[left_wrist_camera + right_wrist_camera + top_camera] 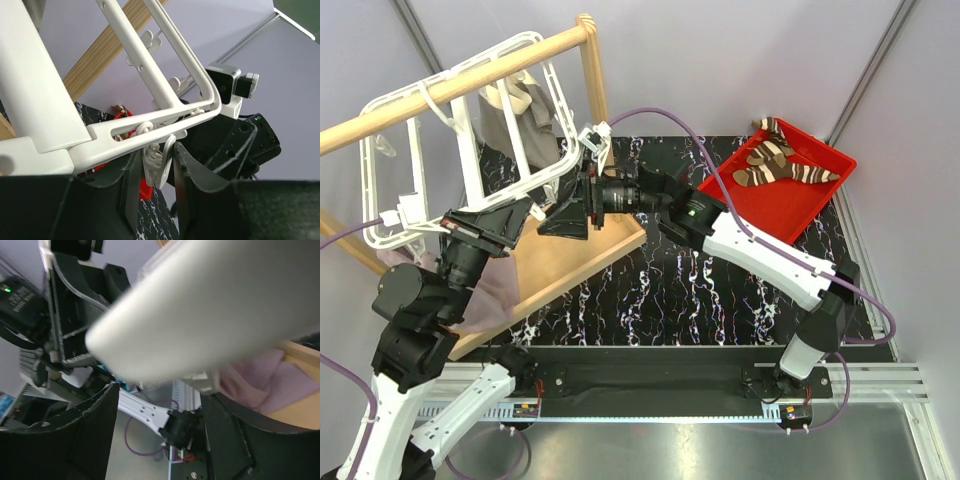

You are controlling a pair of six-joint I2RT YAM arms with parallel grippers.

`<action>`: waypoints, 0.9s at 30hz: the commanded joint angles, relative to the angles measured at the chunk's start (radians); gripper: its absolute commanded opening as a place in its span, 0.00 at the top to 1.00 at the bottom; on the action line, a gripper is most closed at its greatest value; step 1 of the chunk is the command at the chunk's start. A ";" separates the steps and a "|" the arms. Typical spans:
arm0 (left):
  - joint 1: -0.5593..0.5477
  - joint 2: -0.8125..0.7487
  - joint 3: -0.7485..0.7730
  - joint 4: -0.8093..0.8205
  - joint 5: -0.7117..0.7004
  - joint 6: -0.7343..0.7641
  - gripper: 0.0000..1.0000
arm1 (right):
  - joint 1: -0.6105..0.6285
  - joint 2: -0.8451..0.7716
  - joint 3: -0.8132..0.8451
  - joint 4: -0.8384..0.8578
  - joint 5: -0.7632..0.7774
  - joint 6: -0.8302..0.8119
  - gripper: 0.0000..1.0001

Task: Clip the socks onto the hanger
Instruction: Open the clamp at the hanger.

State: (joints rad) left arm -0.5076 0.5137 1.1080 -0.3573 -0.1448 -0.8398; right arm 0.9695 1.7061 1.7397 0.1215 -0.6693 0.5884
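The two brown socks (775,160) with cream wavy stripes lie in the red tray (790,208) at the far right. The white grid hanger (416,165) hangs from the wooden rail (460,85) at the back left. My left gripper (517,215) is at the hanger's lower right corner. In the left wrist view it (156,175) is shut on a small white clip (161,165) that dangles from the hanger bar (165,107). My right gripper (563,215) faces it from the right. It (160,410) is open and empty, just under a blurred white hanger bar (200,305).
The rail stand's wooden base board (590,250) lies under both grippers. A grey-beige cloth (525,115) hangs on the hanger. A pinkish cloth (488,292) hangs low by the left arm and shows in the right wrist view (260,375). The table top is black marble.
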 commanded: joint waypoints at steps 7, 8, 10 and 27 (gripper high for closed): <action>0.000 0.035 0.087 -0.115 -0.093 -0.065 1.00 | -0.028 -0.244 -0.118 -0.302 0.372 -0.199 0.22; 0.001 0.043 0.101 -0.159 -0.102 -0.082 1.00 | -0.034 -0.272 -0.123 -0.333 0.426 -0.205 0.22; 0.000 0.063 0.137 -0.199 -0.113 -0.099 1.00 | -0.064 -0.296 -0.138 -0.414 0.576 -0.219 0.23; 0.000 0.114 0.188 -0.319 -0.168 0.010 1.00 | -0.880 -0.070 -0.217 -0.537 0.830 -0.162 0.31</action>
State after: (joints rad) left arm -0.5076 0.6125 1.2716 -0.6827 -0.2771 -0.8917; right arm 0.1810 1.5467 1.4738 -0.4175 0.1104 0.4023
